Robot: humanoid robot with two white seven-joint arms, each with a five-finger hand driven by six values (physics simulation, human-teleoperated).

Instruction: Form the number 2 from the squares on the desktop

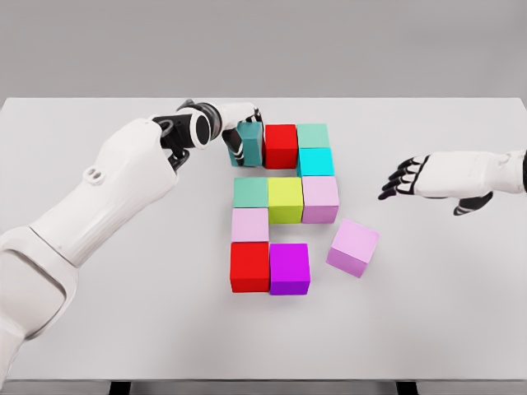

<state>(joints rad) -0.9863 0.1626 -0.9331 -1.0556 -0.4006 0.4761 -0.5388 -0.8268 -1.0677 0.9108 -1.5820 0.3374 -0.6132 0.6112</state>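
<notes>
Coloured cubes stand on the white table (123, 329). In the top row my left hand (241, 132) is shut on a teal cube (245, 143), which sits against a red cube (280, 146); a mint cube (313, 135) and a cyan cube (316, 161) follow on the right. The middle row holds a green cube (250, 192), a yellow-green cube (286, 200) and a lilac cube (320, 198). Below come a pink cube (249, 224), a second red cube (249, 266) and a magenta cube (289, 268). A loose lilac cube (352, 247) lies tilted to the right. My right hand (403, 177) hovers open at the right.
The table's far edge runs close behind the top row. Bare table surface lies to the left of the cubes and along the front edge.
</notes>
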